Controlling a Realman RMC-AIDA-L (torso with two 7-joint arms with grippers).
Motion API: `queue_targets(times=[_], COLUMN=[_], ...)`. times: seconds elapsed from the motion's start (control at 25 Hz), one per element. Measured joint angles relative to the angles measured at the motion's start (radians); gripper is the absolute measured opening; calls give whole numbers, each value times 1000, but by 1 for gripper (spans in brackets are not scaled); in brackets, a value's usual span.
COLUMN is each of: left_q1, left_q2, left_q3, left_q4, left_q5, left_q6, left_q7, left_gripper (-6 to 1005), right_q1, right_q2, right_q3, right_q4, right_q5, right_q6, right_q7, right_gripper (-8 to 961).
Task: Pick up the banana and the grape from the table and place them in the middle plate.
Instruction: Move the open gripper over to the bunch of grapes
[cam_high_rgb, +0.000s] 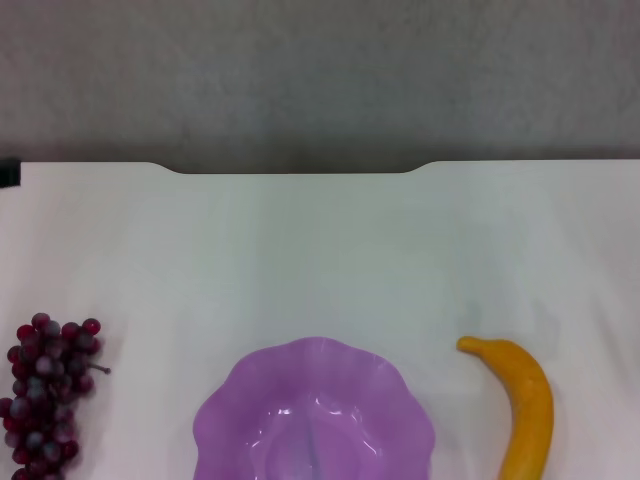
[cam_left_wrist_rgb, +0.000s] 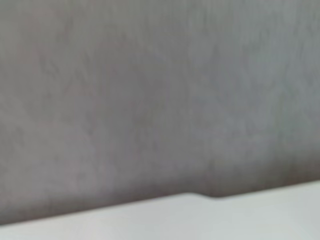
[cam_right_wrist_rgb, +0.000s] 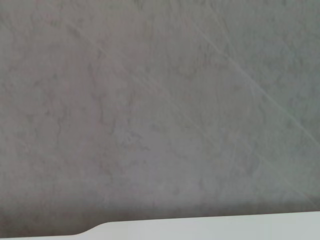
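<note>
In the head view the light purple scalloped plate (cam_high_rgb: 385, 395) sits at the near middle of the white table (cam_high_rgb: 320, 250), and it holds nothing. The bunch of dark red-purple grapes (cam_high_rgb: 48, 395) lies on the table to its left, near the left edge. The yellow-orange banana (cam_high_rgb: 522, 405) lies on the table to its right, stem end pointing toward the plate. Only the tip of the left gripper shows, at the left edge of the head view. The wrist views show only the grey floor and a strip of the table's far edge (cam_left_wrist_rgb: 210, 215) (cam_right_wrist_rgb: 215, 227).
The table's far edge has a shallow notch (cam_high_rgb: 300, 170) in its middle. Grey floor (cam_high_rgb: 320, 70) lies beyond it. The small dark tip of the left gripper is above the far left edge of the table.
</note>
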Motion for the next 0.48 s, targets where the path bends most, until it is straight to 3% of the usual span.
queue_targets(times=[0.24, 0.48], left_q1=[-75, -127], left_q2=[2, 2], left_q3=[25, 58], left_q4=[-7, 23], left_q5=[89, 189], left_q6=[-215, -325], left_q7=[-78, -132], left_gripper=[854, 848], right_q1=[2, 6], right_q2=[0, -1], right_q3=[0, -6], right_q4=[0, 0], right_q5=[0, 0], right_q6=[0, 0], right_q7=[-3, -4], right_gripper=[867, 866])
